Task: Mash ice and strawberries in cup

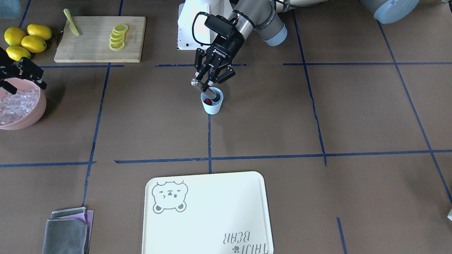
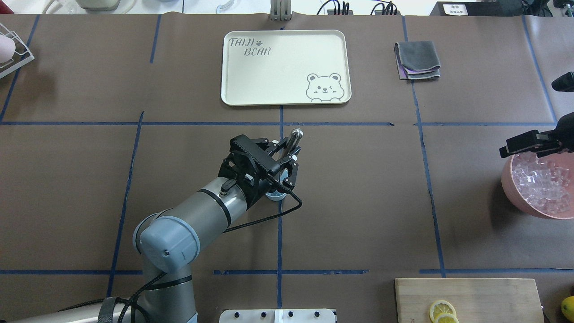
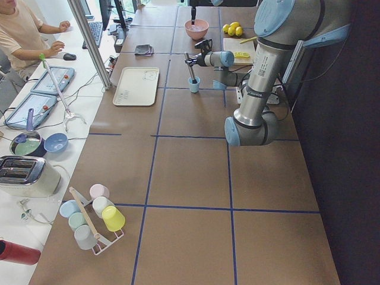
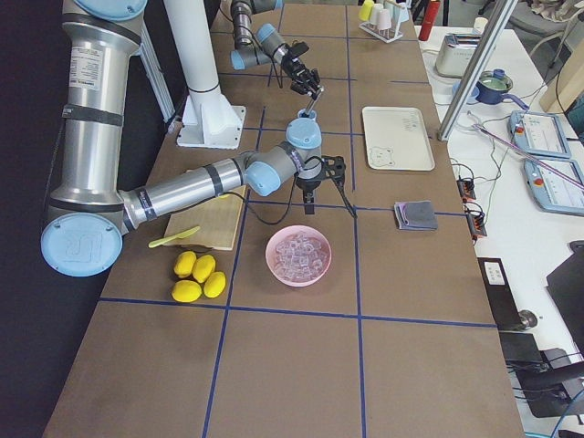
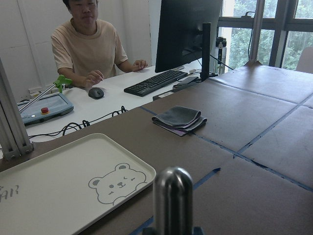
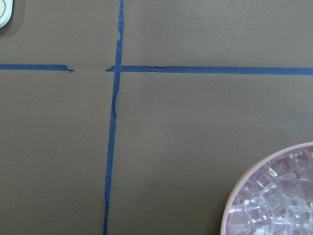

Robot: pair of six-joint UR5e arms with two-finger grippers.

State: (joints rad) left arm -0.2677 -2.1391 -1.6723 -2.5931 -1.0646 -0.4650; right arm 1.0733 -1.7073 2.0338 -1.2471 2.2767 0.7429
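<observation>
The pale blue cup stands near the table's middle with one dark red strawberry inside. My left gripper hovers just above it, shut on a tilted metal muddler whose lower end sits in the cup. From overhead the arm hides most of the cup, and the muddler's round top sticks out past the fingers. The ice lies in a pink bowl at the robot's right. My right gripper hangs open over the bowl's rim, holding nothing. No ice shows in the cup.
A cutting board with lemon slices and a green knife lies beside whole lemons. A cream tray and folded grey cloths sit on the far side. A person works at a desk beyond.
</observation>
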